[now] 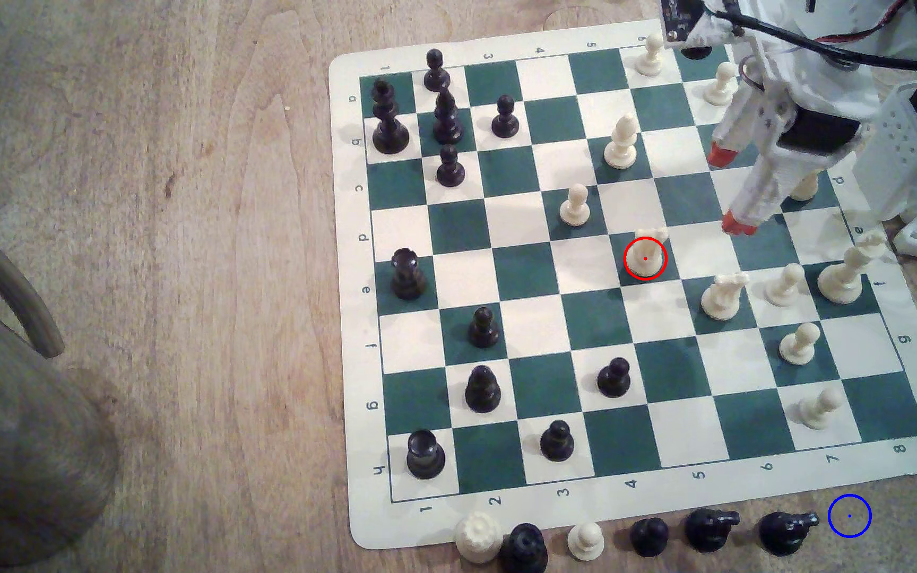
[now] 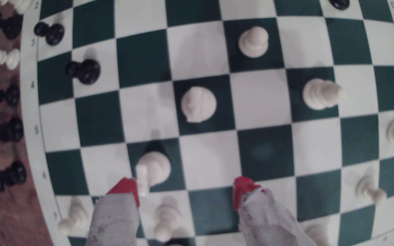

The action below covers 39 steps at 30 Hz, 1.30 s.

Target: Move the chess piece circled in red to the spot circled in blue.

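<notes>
The red ring marks a cream-white knight (image 1: 645, 258) standing upright on a dark green square near the middle of the chessboard (image 1: 544, 330). In the wrist view this knight (image 2: 198, 104) is seen from above, ahead of the fingertips. My gripper (image 1: 727, 190) hangs above the board to the exterior view's right of the knight, open and holding nothing; its red-tipped fingers (image 2: 125, 189) are spread wide. The second cream knight (image 1: 721, 297) stands close to one fingertip (image 2: 153, 169). The blue-ringed spot (image 1: 849, 515) is bare wood beyond the board's near right corner.
Cream pawns (image 1: 575, 205), a bishop (image 1: 621, 143) and a king (image 1: 845, 275) surround the knight. Captured pieces line the board's near edge, with two black knights (image 1: 784, 531) just left of the blue ring. A large wooden object (image 1: 21, 441) stands at the exterior view's left.
</notes>
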Motion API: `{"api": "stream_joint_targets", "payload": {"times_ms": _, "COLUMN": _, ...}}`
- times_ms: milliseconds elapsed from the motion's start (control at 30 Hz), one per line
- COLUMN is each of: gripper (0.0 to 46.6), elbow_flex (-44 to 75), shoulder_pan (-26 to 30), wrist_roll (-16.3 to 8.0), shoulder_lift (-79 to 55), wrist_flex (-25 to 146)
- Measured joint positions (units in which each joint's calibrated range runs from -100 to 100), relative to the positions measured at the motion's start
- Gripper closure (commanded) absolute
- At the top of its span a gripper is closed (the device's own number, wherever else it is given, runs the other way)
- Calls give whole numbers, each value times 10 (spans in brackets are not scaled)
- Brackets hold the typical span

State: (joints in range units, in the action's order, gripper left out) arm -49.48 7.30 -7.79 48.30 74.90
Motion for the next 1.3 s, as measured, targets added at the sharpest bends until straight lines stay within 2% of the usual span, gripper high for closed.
{"api": "stream_joint_targets", "payload": {"times_ms": 67, "gripper": 251, "elbow_flex": 0, "shoulder_pan": 21, "wrist_roll": -4, "shoulder_lift": -13, "wrist_flex": 0}}
{"api": "stream_joint_targets", "payload": {"times_ms": 267, "gripper": 249, "elbow_flex": 0, "shoulder_pan": 15, "wrist_roll": -3, "shoulder_lift": -30, "wrist_flex": -8}}
{"api": "stream_joint_targets", "payload": {"times_ms": 567, "gripper": 250, "elbow_flex": 0, "shoulder_pan": -49, "wrist_roll": 15, "shoulder_lift": -77, "wrist_flex": -64}}
{"api": "stream_joint_targets", "payload": {"times_ms": 767, "gripper": 247, "elbow_flex": 0, "shoulder_pan": -57, "wrist_roll": 16, "shoulder_lift": -154, "wrist_flex": -122}}
{"api": "stream_joint_targets", "payload": {"times_ms": 967, "gripper": 230, "elbow_flex": 0, "shoulder_pan": -45, "wrist_roll": 14, "shoulder_lift": -182, "wrist_flex": -142}}
{"api": "stream_joint_targets", "payload": {"times_ms": 1300, "gripper": 229, "elbow_flex": 0, "shoulder_pan": -27, "wrist_roll": 6, "shoulder_lift": -200, "wrist_flex": -166}}
